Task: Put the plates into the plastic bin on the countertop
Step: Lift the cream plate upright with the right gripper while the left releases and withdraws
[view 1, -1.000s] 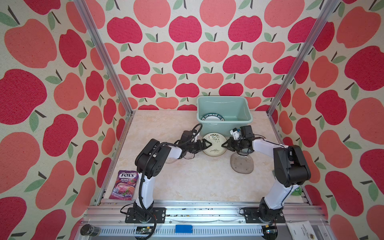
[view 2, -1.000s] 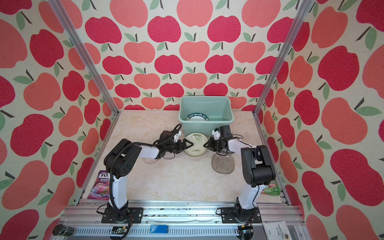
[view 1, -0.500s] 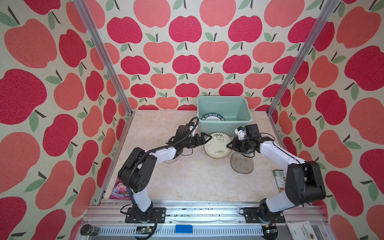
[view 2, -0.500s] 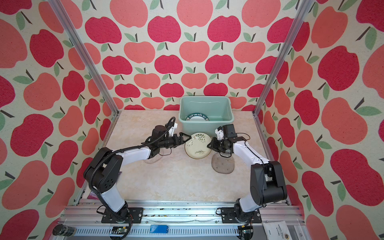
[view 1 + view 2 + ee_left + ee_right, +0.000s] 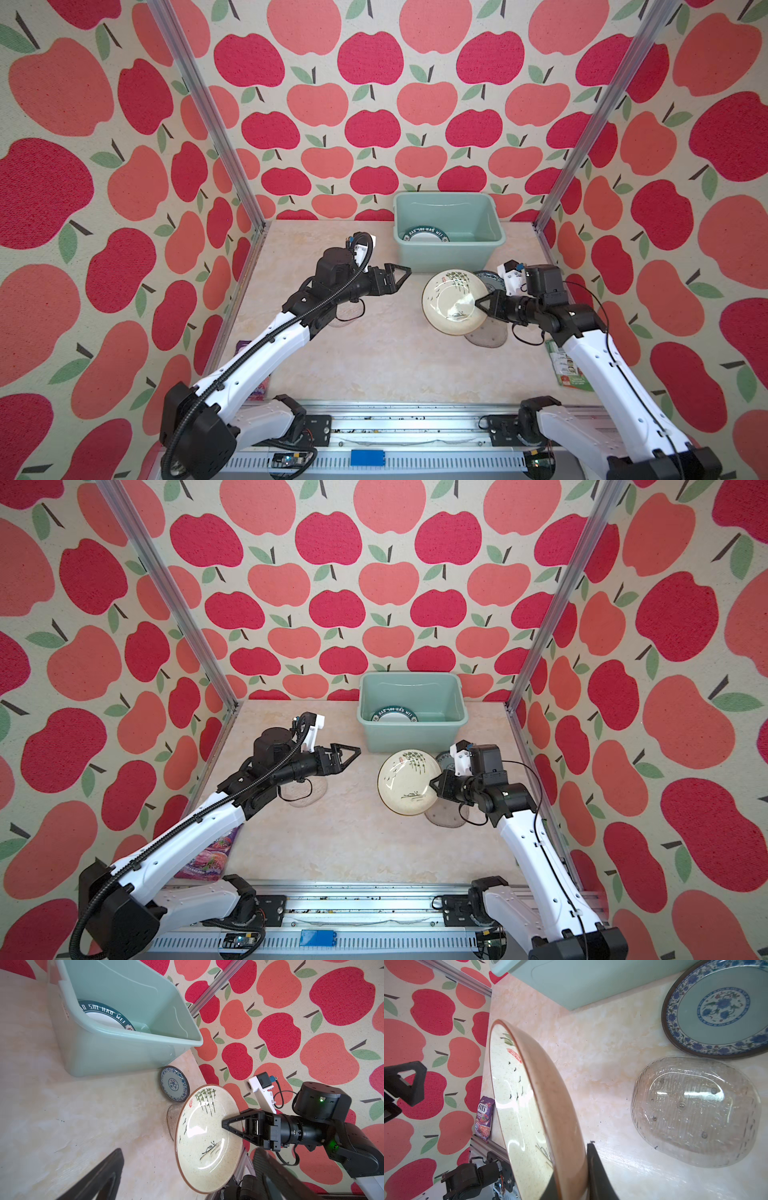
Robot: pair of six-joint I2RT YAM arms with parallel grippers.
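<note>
Jaws of the right gripper (image 5: 478, 304) pinch the rim of the cream plate (image 5: 446, 303), tilted above the table (image 5: 374, 357) just before the plastic bin (image 5: 453, 255): lift over the near wall, then level; left gripper (image 5: 395, 276) gapes empty.

**Colours and patterns across my views**

I see the cream plate (image 5: 205, 1140) as speckled and rimmed in brown. It is painted with green reeds, small black birds, a black boat and a red seal. The blue plate (image 5: 174, 1083) has a pale grey-blue middle, a blue flower medallion, a blue floral border and a dark edge. The bin (image 5: 449, 257) is pale mint green. The lettered plate (image 5: 106, 1015) is white with a dark teal band of white letters. My counter (image 5: 374, 361) is beige marble. The glass plate (image 5: 695, 1111) is clear and ribbed. The purple packet (image 5: 484, 1118) shows reddish fruit, and the green packet (image 5: 571, 372) has white panels. My left claw (image 5: 401, 276) and right claw (image 5: 480, 303) are black. The walls (image 5: 374, 104) carry red and coral apples with green leaves.
</note>
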